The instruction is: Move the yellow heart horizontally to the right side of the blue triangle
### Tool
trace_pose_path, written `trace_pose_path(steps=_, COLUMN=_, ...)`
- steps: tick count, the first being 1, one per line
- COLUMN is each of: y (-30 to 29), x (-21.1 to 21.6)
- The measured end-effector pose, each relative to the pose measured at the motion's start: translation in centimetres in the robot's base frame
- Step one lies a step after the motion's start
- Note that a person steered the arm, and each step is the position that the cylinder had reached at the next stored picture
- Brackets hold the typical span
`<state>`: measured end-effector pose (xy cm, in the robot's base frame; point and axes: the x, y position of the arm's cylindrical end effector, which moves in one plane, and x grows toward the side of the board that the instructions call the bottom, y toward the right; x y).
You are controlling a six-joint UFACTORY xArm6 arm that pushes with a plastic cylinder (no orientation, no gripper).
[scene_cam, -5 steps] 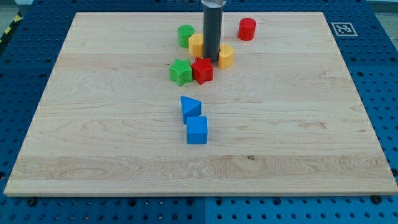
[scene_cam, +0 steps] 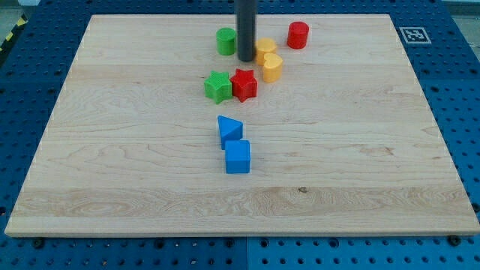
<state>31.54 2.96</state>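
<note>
**A:** Where's your tip?

**B:** My tip [scene_cam: 246, 58] sits near the table's [scene_cam: 360, 172] top edge, between the green cylinder [scene_cam: 226, 40] on the view's left and a yellow block [scene_cam: 265, 48] on the view's right. It looks to be touching that yellow block's left side, though I cannot be sure of contact.

**A:** And your claw, open or closed?

**B:** I carry no claw. The arm ends in a plain dark rod, so there is nothing to open or close.

**A:** Which yellow one is the heart?

**B:** Two yellow blocks sit together. The second yellow block [scene_cam: 272, 67] lies just below and slightly right of the first, touching it. That second one is the heart.

**A:** Take the blue triangle [scene_cam: 229, 129] as the landmark.

**B:** Both yellow blocks lie well above it and a little to its right, towards the view's top. The red star [scene_cam: 244, 84] and green star [scene_cam: 217, 86] sit side by side, touching, between the triangle and my tip. The blue cube [scene_cam: 238, 157] sits just below the triangle, touching it. The red cylinder [scene_cam: 298, 34] stands furthest up and to the right.
</note>
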Motion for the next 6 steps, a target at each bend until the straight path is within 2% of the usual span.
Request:
trace_pose_path(steps=1, y=5.5, x=4.1)
trace_pose_path(steps=3, y=4.7, x=5.3)
trace_pose_path(steps=5, y=5.0, x=15.8)
trace_pose_path(steps=6, y=5.0, x=14.9)
